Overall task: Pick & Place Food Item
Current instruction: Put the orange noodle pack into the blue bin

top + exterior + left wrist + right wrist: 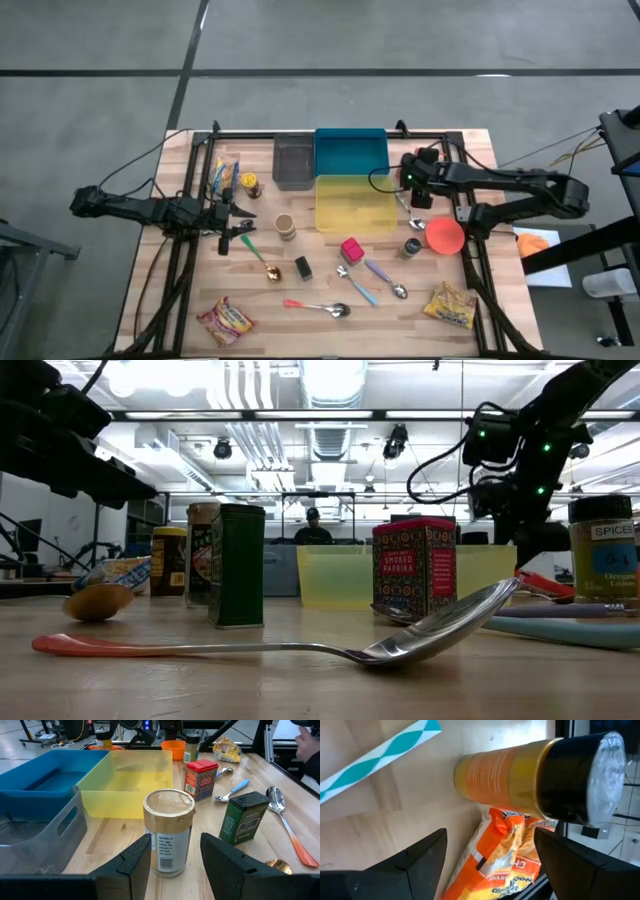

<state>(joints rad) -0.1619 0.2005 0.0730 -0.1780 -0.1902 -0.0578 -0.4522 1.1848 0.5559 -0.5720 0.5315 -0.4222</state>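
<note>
Barely started, I'd judge: left gripper (234,238) fingers open and empty, aimed at the brown-lidded jar (168,832) standing on the surface mid-frame near the yellow bin (321,205), right gripper (417,193) fingers open, empty, right of that bin.

Wood table (500,290), w/ bins (350,152), spoons (318,307), spice tins (351,249), snack bags (226,320)

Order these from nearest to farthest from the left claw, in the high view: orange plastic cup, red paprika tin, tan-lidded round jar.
1. Tan-lidded round jar, just ahead of the left claw.
2. Red paprika tin, mid-table.
3. Orange plastic cup, right side.
</note>
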